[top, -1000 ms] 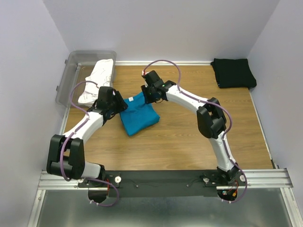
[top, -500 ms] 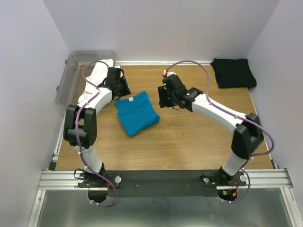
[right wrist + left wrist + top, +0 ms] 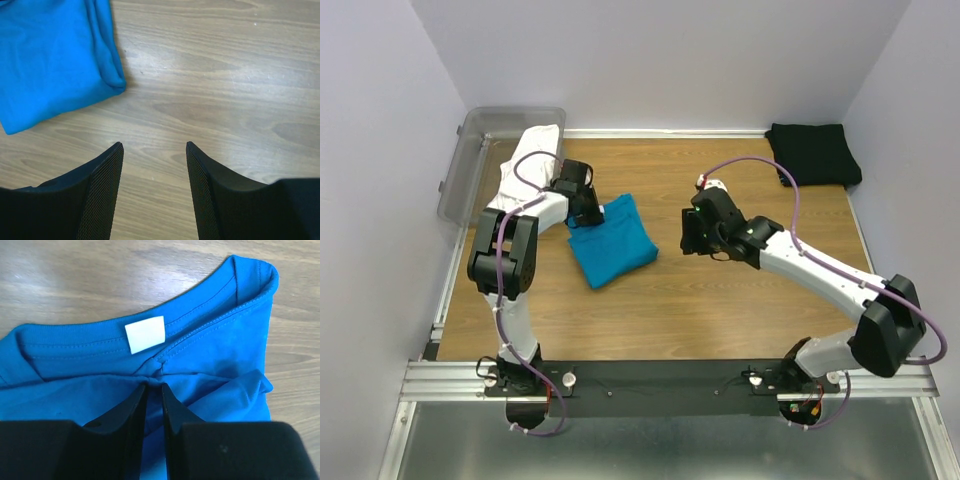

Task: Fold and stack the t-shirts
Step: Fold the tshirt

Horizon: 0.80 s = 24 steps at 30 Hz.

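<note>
Since a second ago our right gripper [image 3: 692, 232] has drawn back off the blue t-shirt [image 3: 612, 240] and now hangs over bare table [image 3: 720, 310] to the shirt's right, while our left gripper [image 3: 583, 205] has swung round to the shirt's far-left edge. Nearest us is the right one: its wrist view shows the two fingers [image 3: 100, 190] spread wide with only wood grain between them, and the shirt's folded corner lying apart at the upper left.

A little farther off lies the blue shirt itself, folded into a compact, slightly skewed rectangle left of the table's middle. At its far-left edge we have the left gripper down on the neckline. In the wrist view its fingers [image 3: 131, 412] are drawn nearly together, just below the collar [image 3: 210, 310] and its white label [image 3: 145, 335], with a small pucker of blue cloth gathered at their tips (a pinch, as far as we can judge, though a thin slit shows between them).

We judge the fold done and the carry about to begin.

Beyond, the white t-shirt [image 3: 525, 165] hangs unfolded over the rim of the clear tub [image 3: 480, 135] at the far left. The black t-shirt [image 3: 812, 152] sits folded in the far right corner, well apart from the blue one; if that is the stack's base, the blue shirt must cross the table to it.
</note>
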### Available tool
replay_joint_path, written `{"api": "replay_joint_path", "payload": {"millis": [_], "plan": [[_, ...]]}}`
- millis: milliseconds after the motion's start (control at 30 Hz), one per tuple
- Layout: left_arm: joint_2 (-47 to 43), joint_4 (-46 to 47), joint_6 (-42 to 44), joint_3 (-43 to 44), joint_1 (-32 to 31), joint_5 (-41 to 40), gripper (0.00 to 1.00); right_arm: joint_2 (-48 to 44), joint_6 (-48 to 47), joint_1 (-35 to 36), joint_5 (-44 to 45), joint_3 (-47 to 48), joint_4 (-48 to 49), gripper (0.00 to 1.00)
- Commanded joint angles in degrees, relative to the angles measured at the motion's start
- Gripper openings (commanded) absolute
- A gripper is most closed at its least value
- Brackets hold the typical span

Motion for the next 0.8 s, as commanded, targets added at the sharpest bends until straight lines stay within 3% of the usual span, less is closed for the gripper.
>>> {"api": "replay_joint_path", "payload": {"millis": [0, 133, 300, 400, 467, 533, 633, 667, 700, 767], "plan": [[0.7, -0.4, -3.2, -5.0, -1.3, 3.1, 0.25, -3.4, 1.6, -0.4, 2.4, -2.3, 0.3, 0.61], [-2.0, 2.2, -9.8, -10.0, -3.7, 5.3, 0.23, -5.0, 1.2, -0.4, 3.0, -3.3, 0.2, 0.61], [-11.2, 12.0, -29.1, -21.6, -12.5, 9.6, 0.22, -8.3, -2.3, -0.6, 5.7, -2.8, 0.1, 0.61], [-15.2, 22.9, -43.0, -28.4, -17.9, 10.7, 0.23, -8.8, -3.9, -0.9, 6.3, -2.7, -0.5, 0.63], [-17.6, 27.1, -48.0, -31.5, -20.2, 10.1, 0.23, -8.4, -3.3, -1.3, 5.2, -2.9, -1.1, 0.64], [-18.3, 28.2, -49.0, -32.4, -21.4, 9.4, 0.24, -7.5, -2.7, -1.3, -0.1, -3.4, -1.8, 0.63], [-17.3, 23.5, -44.6, -29.1, -21.4, 7.2, 0.26, -6.1, -2.2, -1.3, -17.9, -4.9, -1.4, 0.57], [-17.4, 22.8, -43.7, -28.3, -21.3, 6.5, 0.26, -5.8, -2.4, -1.3, -18.0, -5.6, -0.8, 0.55], [-17.4, 21.5, -42.3, -27.2, -21.4, 6.0, 0.27, -5.7, -2.4, -1.2, -25.4, -7.0, 0.0, 0.54], [-17.2, 20.5, -40.7, -25.0, -21.3, 4.9, 0.28, -6.2, -3.1, -0.6, -32.1, -8.5, 0.8, 0.54]]}}
